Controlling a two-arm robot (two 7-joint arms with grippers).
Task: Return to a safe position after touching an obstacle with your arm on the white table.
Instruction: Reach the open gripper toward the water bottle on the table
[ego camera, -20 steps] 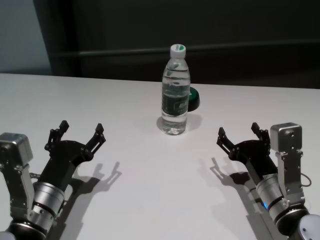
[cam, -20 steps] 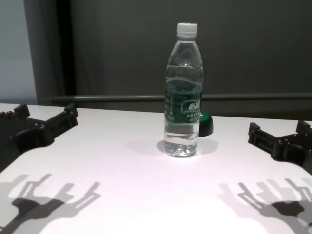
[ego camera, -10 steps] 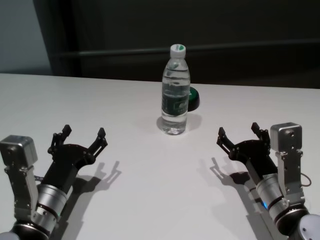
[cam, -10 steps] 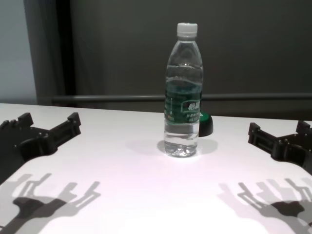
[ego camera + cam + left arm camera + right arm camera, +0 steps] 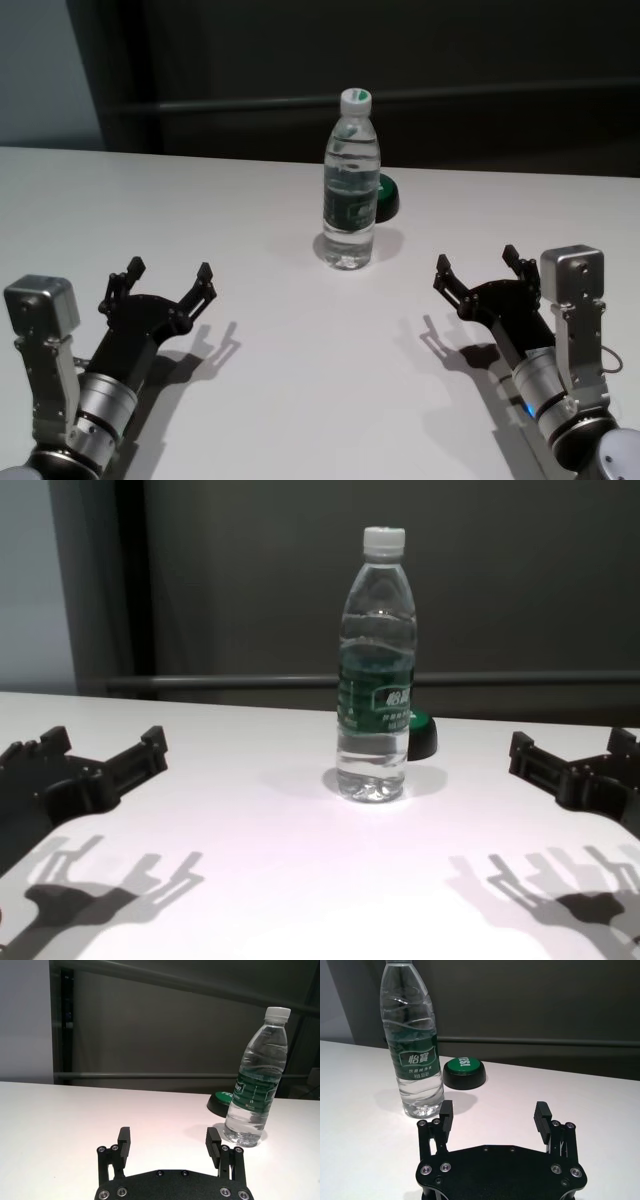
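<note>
The obstacle, a clear water bottle point(image 5: 351, 190) with a white cap and dark green label, stands upright at the middle back of the white table point(image 5: 300, 380). It also shows in the chest view point(image 5: 376, 680), the left wrist view point(image 5: 255, 1095) and the right wrist view point(image 5: 415, 1050). My left gripper point(image 5: 170, 270) is open and empty, low over the table at the near left, well apart from the bottle. My right gripper point(image 5: 476, 260) is open and empty at the near right, also apart from it.
A small black dome with a green top point(image 5: 389, 197) sits just behind and to the right of the bottle. A dark wall with a horizontal rail runs behind the table's far edge. Bare tabletop lies between both grippers and the bottle.
My left gripper has drawn back toward my body, away from the bottle, still open. The right arm and the bottle have not moved.
</note>
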